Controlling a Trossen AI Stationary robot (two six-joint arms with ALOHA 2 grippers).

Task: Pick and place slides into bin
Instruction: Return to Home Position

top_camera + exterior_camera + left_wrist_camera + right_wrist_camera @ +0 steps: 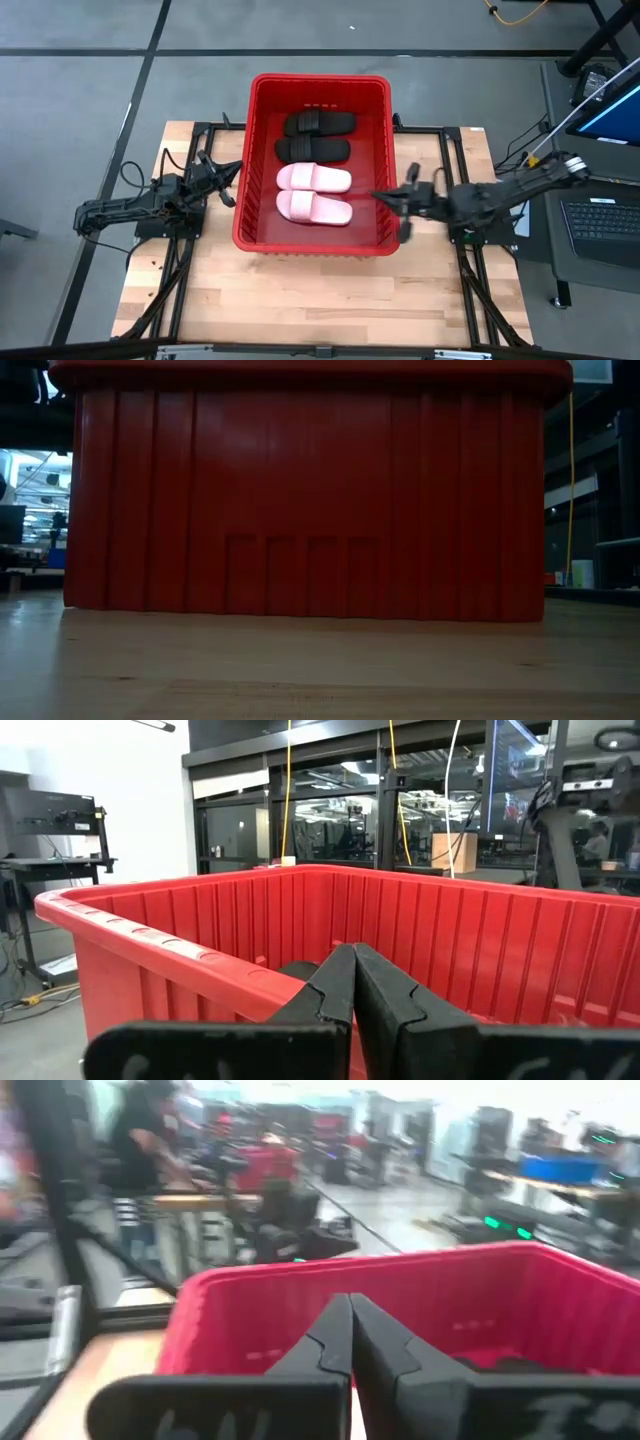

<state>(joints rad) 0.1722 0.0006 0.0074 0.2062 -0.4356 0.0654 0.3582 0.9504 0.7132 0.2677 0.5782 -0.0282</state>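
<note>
The red bin stands on the table's middle; it fills the low view. Inside it lie two black slides toward the far side and two pink slides toward the near side, each flat on the bin's floor. My left gripper is shut and empty just outside the bin's left wall; its own view shows the shut fingers. My right gripper is shut and empty at the bin's right wall, above the rim; its own view shows it too.
A black frame runs around the wooden table. Bare wood lies on the near side of the bin. A laptop stands right of the table. People show in the room beyond in the right wrist view.
</note>
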